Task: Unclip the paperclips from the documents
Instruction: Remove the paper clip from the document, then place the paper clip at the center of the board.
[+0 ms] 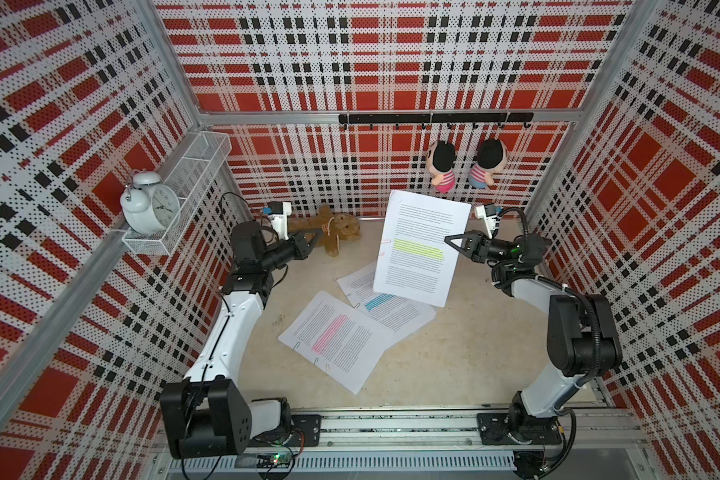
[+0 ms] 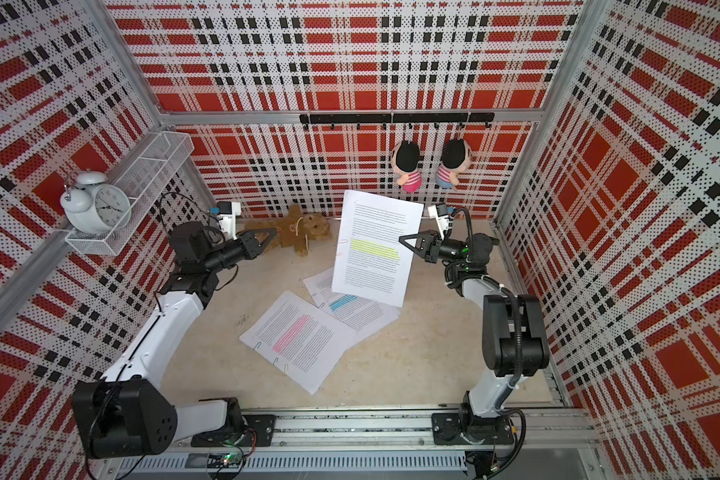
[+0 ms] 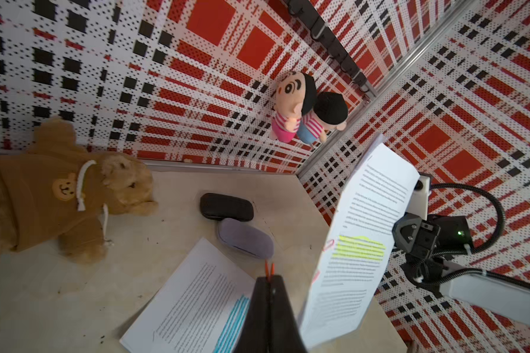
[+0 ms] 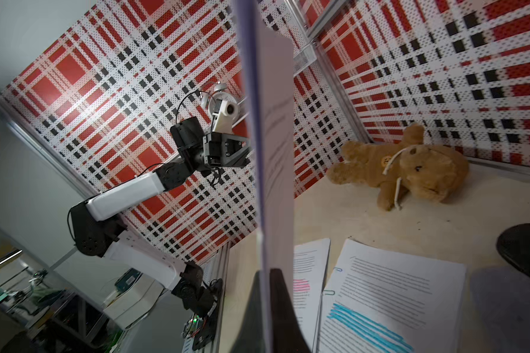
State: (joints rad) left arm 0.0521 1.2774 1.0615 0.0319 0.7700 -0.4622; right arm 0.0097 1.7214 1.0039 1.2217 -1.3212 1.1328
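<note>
Three thin sets of white printed pages are in play. The black right gripper (image 1: 447, 240) has its fingers pressed together on one side edge of the yellow-highlighted set (image 1: 420, 249). It holds that set upright above the beige table (image 1: 454, 353), probably so that the clipped edge hangs free and faces the other arm. Two pinkish wire paperclips (image 3: 328, 244) sit on that free edge, opposite the right fingers.

The black left gripper (image 3: 269, 276) is closed, and a small orange-red wire paperclip (image 3: 269, 268) pokes out between its fingertips, clear of every sheet and apart from the lifted set's edge.

The pink-highlighted set (image 1: 341, 345) and the blue-highlighted set (image 1: 391, 311) lie flat below, overlapping at a corner. The bluish clips (image 4: 329, 292) on the latter and the small edge clips (image 1: 316, 360) on the former are well apart from both grippers, so those sets likely come later.
</note>
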